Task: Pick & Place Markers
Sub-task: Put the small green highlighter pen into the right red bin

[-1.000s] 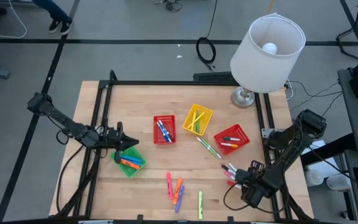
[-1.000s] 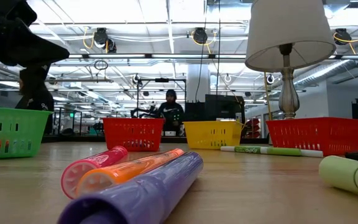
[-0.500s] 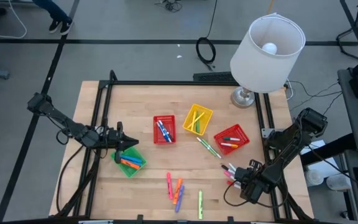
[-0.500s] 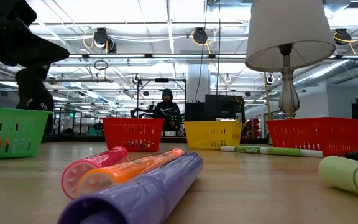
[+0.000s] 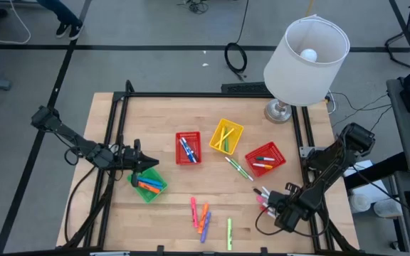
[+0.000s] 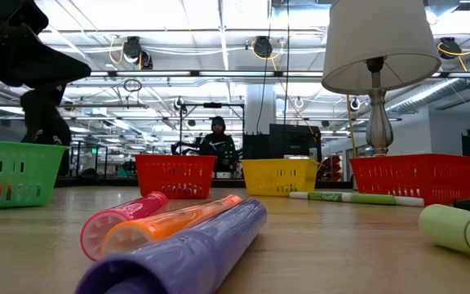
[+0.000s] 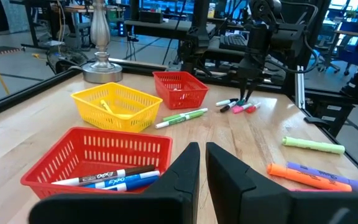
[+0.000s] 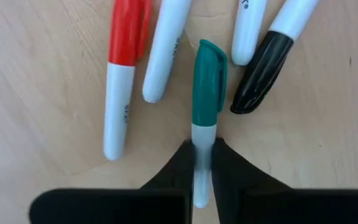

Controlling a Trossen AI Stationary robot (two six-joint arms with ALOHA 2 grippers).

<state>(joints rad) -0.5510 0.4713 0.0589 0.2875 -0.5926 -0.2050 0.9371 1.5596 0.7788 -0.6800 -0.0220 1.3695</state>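
Evenly bright throughout, lit by ceiling strips (image 6: pixel 178 37) glaring white in the low view; soft shadows only; nearest highlighters (image 6: pixel 178 237) blurred there.

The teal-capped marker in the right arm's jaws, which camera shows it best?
The right wrist view: the teal-capped marker fills the frame, its white barrel pinched by the right gripper. High and left wrist views show only a tiny cluster; the low view misses it.
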